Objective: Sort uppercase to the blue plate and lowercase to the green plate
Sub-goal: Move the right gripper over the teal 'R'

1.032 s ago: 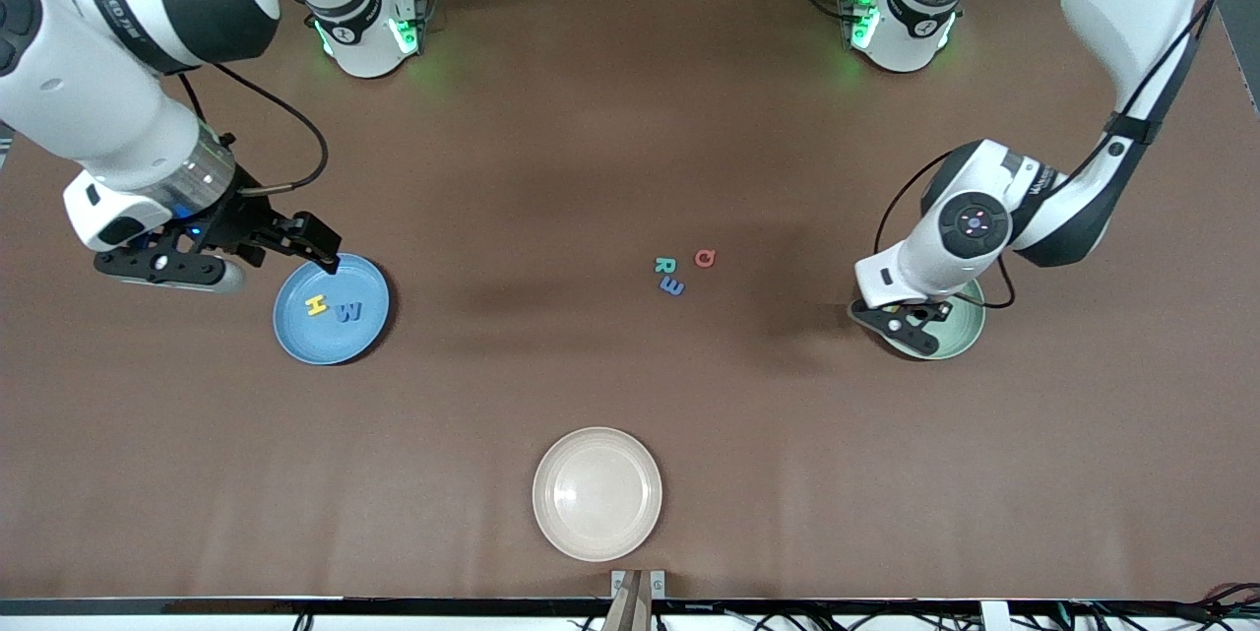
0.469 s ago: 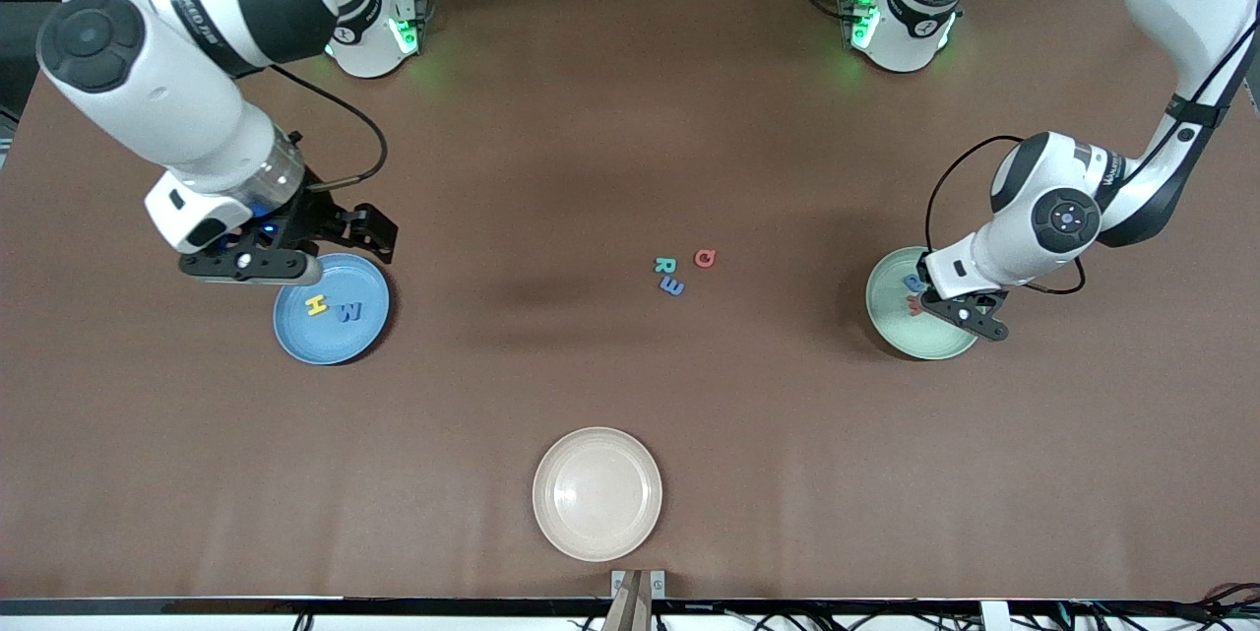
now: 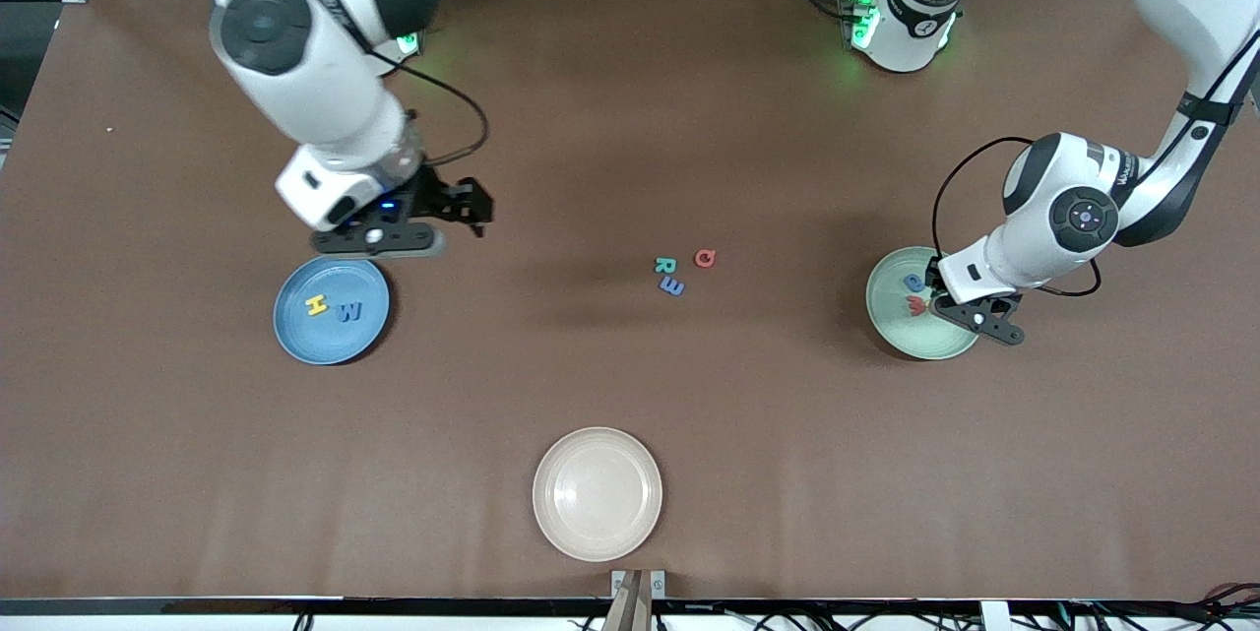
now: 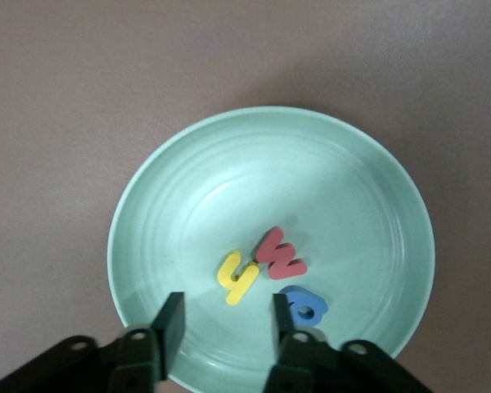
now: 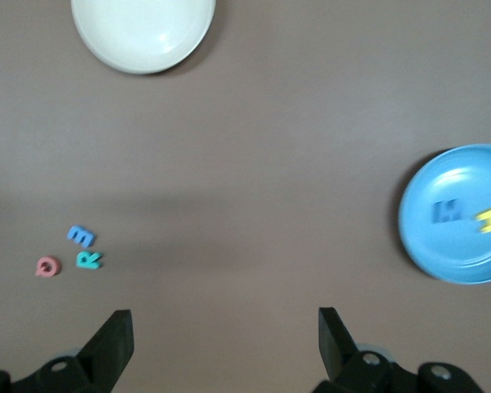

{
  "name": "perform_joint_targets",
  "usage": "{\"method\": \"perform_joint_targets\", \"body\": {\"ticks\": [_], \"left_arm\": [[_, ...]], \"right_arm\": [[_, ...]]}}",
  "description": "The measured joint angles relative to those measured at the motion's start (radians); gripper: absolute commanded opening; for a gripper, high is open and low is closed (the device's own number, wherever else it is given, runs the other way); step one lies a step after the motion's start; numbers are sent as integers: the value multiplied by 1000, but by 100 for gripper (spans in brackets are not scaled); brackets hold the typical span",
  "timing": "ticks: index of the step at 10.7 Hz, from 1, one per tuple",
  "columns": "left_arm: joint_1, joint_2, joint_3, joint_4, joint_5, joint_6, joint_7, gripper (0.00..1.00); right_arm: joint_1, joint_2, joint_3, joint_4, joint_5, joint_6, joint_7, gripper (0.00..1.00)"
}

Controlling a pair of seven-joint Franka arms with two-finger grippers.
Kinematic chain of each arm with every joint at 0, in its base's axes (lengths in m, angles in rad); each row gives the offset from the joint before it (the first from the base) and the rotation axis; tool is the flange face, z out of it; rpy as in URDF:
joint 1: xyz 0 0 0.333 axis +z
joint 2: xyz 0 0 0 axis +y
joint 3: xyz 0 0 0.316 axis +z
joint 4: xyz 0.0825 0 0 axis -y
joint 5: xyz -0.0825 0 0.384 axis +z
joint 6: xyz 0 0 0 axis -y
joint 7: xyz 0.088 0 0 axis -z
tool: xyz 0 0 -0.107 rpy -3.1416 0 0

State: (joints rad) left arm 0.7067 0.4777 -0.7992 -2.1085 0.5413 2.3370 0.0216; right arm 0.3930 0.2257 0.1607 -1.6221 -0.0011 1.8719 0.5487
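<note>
The green plate (image 4: 188, 172) (image 3: 925, 334) holds three lowercase pieces: a yellow h (image 4: 239, 277), a red m (image 4: 280, 255) (image 3: 917, 306) and a blue a (image 4: 303, 304) (image 3: 915, 283). My left gripper (image 4: 225, 323) (image 3: 963, 309) hangs open over that plate's rim with nothing between its fingers. A blue e (image 3: 672, 286) (image 5: 81, 236), a green R (image 3: 665, 265) (image 5: 88, 259) and a red Q (image 3: 705, 258) (image 5: 47, 266) lie mid-table. The blue plate (image 3: 305, 341) (image 5: 442, 254) holds a yellow H (image 3: 316, 305) and a blue W (image 3: 348, 312). My right gripper (image 3: 471, 208) (image 5: 225, 340) is open over bare table between the blue plate and the loose letters.
A cream plate (image 3: 597, 493) (image 5: 143, 29) sits near the table's front edge, nearer the front camera than the loose letters. The two arm bases stand at the table's back edge.
The right arm swung from over the blue plate toward the table's middle. The left gripper shifted over the green plate toward the left arm's end, uncovering the letters, and its fingers have parted.
</note>
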Motion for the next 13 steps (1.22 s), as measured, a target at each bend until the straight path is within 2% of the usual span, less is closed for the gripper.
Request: {"method": "perform_joint_targets", "body": {"ticks": [2, 4, 7, 10, 13], "left_arm": [[9, -36, -15, 21, -6, 4, -78, 56], [11, -132, -52, 34, -75, -12, -165, 59], [11, -257, -67, 55, -184, -124, -200, 66], [12, -291, -67, 143, -276, -267, -200, 69], [12, -291, -70, 156, -279, -281, -200, 70]], "right_arm": [[97, 89, 3, 35, -51, 16, 113, 100], [178, 197, 9, 77, -75, 74, 198, 100], [237, 333, 14, 105, -84, 212, 264, 100], [281, 424, 15, 163, -85, 243, 275, 94], [314, 491, 14, 193, -93, 295, 312, 88]]}}
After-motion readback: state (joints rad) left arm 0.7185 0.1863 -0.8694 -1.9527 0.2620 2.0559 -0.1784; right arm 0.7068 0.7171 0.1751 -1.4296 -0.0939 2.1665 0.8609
